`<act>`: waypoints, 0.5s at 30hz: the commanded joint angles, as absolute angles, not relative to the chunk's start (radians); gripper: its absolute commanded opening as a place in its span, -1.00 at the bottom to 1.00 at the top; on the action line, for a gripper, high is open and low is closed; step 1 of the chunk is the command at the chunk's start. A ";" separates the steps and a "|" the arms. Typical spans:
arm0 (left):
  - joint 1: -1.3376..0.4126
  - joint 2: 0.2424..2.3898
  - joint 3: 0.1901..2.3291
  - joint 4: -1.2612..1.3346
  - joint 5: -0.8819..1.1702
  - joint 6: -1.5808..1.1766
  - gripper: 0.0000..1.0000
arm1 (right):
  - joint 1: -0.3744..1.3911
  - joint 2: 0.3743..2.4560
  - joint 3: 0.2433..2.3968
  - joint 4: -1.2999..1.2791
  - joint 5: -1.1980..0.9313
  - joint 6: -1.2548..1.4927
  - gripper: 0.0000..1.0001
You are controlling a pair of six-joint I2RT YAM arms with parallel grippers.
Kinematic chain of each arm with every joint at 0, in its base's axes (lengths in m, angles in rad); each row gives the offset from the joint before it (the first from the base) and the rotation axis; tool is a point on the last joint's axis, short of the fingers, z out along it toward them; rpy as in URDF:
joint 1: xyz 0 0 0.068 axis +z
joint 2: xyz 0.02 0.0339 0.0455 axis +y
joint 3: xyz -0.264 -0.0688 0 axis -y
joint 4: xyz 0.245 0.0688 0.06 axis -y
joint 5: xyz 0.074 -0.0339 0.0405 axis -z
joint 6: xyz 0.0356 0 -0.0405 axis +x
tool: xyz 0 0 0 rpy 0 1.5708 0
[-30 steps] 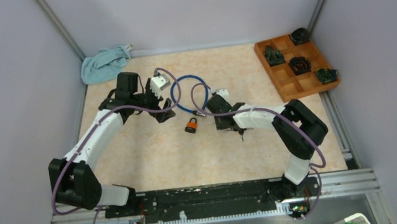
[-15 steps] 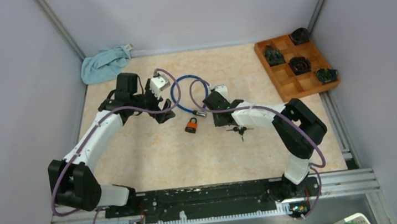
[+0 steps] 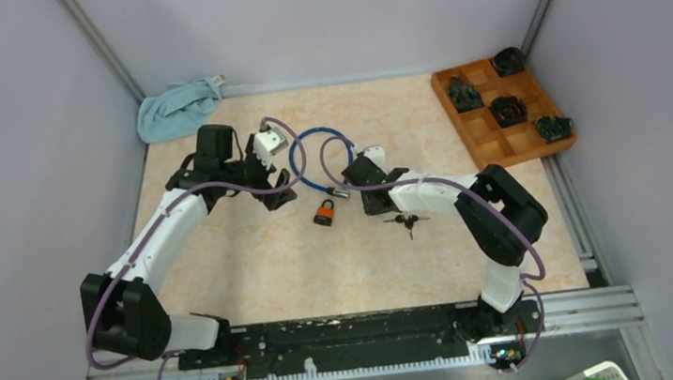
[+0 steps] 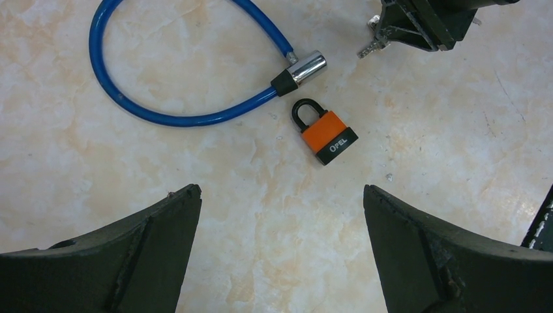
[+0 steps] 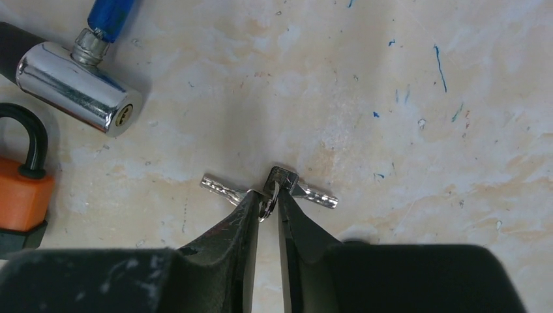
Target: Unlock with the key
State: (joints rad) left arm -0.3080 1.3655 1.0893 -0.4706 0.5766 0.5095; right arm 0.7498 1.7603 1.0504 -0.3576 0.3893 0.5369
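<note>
The right gripper (image 5: pixel 267 203) is pinching the keys (image 5: pixel 312 195), jaws nearly closed, blades lying crosswise. The padlock (image 5: pixel 18 195) is lying near the middle of the frame, with the left gripper (image 4: pixel 280 195) raised off to its left and back, wide open and empty.

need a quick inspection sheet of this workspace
surface: beige marbled table, few blue scratches
job's things: orange padlock lying flat, shackle closed; keys at the right jaws; blue cable lock beside padlock
clutter: teal cloth back left; wooden tray with dark pieces back right; small dark item under right arm, unclear
grippers: left gripper open, empty, left of and behind padlock; right gripper pinching keys
cables: purple cables along both arms
surroundings: grey walls, metal frame
</note>
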 commanded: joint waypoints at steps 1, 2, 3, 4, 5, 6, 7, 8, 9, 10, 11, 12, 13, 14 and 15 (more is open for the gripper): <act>-0.313 1.334 1.078 -0.457 0.591 0.515 0.99 | 0.758 1.756 1.091 -0.354 0.418 0.549 -0.71; -0.313 1.334 1.078 -0.457 0.591 0.515 0.99 | 0.758 1.755 1.090 -0.351 0.417 0.551 -0.81; -0.313 1.333 1.076 -0.457 0.592 0.515 0.99 | 0.758 1.755 1.089 -0.347 0.417 0.553 -0.92; -0.313 1.333 1.073 -0.458 0.593 0.515 0.99 | 0.758 1.750 1.088 -0.343 0.416 0.552 -1.00; -0.313 1.331 1.070 -0.459 0.596 0.515 0.99 | 0.758 1.744 1.088 -0.338 0.416 0.550 -1.00; -0.313 1.330 1.068 -0.459 0.598 0.515 0.99 | 0.758 1.734 1.087 -0.332 0.416 0.545 -1.00; -0.313 1.330 1.066 -0.459 0.601 0.516 0.99 | 0.759 1.722 1.089 -0.328 0.415 0.537 -1.00; -0.313 1.327 1.065 -0.459 0.607 0.516 0.99 | 0.758 1.705 1.093 -0.324 0.412 0.526 -1.00; -0.313 1.327 1.066 -0.461 0.615 0.512 0.99 | 0.758 1.683 1.096 -0.318 0.403 0.513 -1.00; -0.313 1.324 1.067 -0.462 0.630 0.506 0.99 | 0.758 1.646 1.097 -0.306 0.390 0.498 -1.00; -0.313 1.324 1.070 -0.462 0.644 0.491 0.99 | 0.758 1.603 1.094 -0.291 0.374 0.484 -1.00; -0.313 1.327 1.074 -0.462 0.664 0.472 0.99 | 0.758 1.567 1.087 -0.273 0.360 0.470 -1.00; -0.313 1.330 1.080 -0.462 0.686 0.450 0.99 | 0.758 1.526 1.077 -0.251 0.342 0.457 -1.00; -0.313 1.333 1.083 -0.456 0.711 0.419 0.99 | 0.758 1.490 1.067 -0.231 0.324 0.450 -1.00; -0.312 1.340 1.087 -0.448 0.734 0.387 0.99 | 0.758 1.448 1.053 -0.201 0.304 0.442 -1.00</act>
State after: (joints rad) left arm -0.3080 1.3533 1.0763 -0.4706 0.6239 0.4812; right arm 0.7498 1.6493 1.0481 -0.3397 0.3630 0.4973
